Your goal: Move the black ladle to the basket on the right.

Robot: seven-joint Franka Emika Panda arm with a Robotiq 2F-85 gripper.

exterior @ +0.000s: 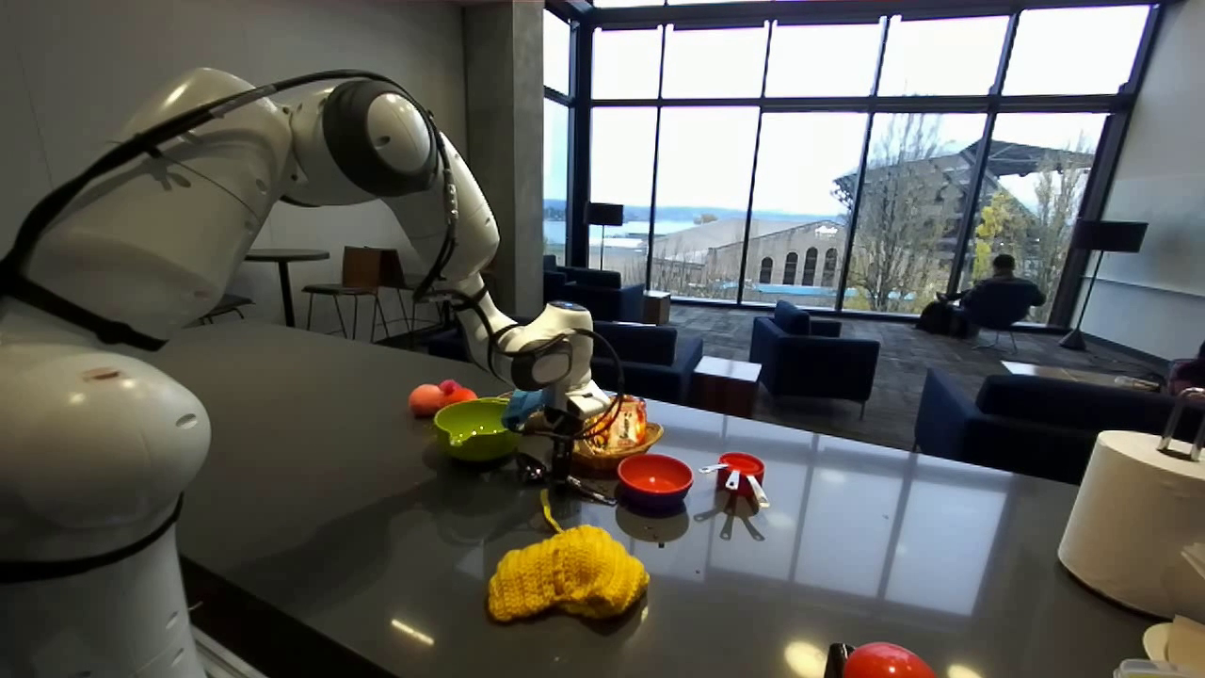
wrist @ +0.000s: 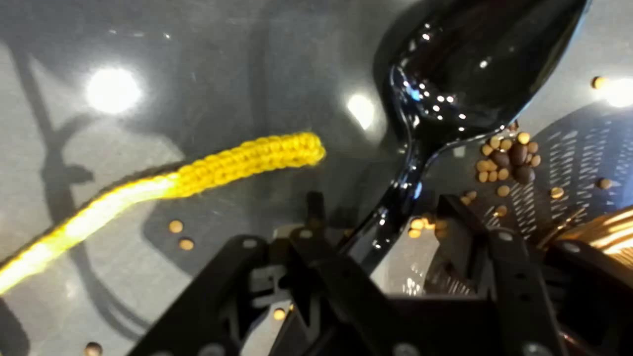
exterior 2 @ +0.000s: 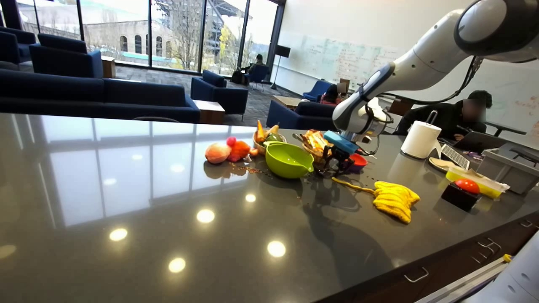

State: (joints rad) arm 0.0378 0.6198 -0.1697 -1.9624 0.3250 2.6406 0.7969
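Note:
The glossy black ladle (wrist: 474, 74) lies on the dark countertop, its bowl at the upper right of the wrist view. Its handle runs down between my fingers. In an exterior view the ladle's bowl (exterior: 530, 468) shows beside the green bowl. My gripper (wrist: 382, 201) is open and pointed down around the handle, with a gap right of it; it shows in both exterior views (exterior: 562, 466) (exterior 2: 334, 165). The tan woven basket (exterior: 653, 439) with orange packets stands just behind the gripper, partly hidden; it also shows in the wrist view (wrist: 608, 232). Another woven basket (exterior 2: 257, 145) holds fruit.
The green bowl (exterior 2: 288, 162) and a red-purple bowl (exterior: 655, 482) flank the gripper. Red measuring cups (exterior: 741, 471), a yellow knitted piece (exterior: 570, 574), round fruit (exterior 2: 217, 153), a paper towel roll (exterior 2: 421, 139) and a red button (exterior 2: 466, 186) are on the counter. Small beads lie scattered.

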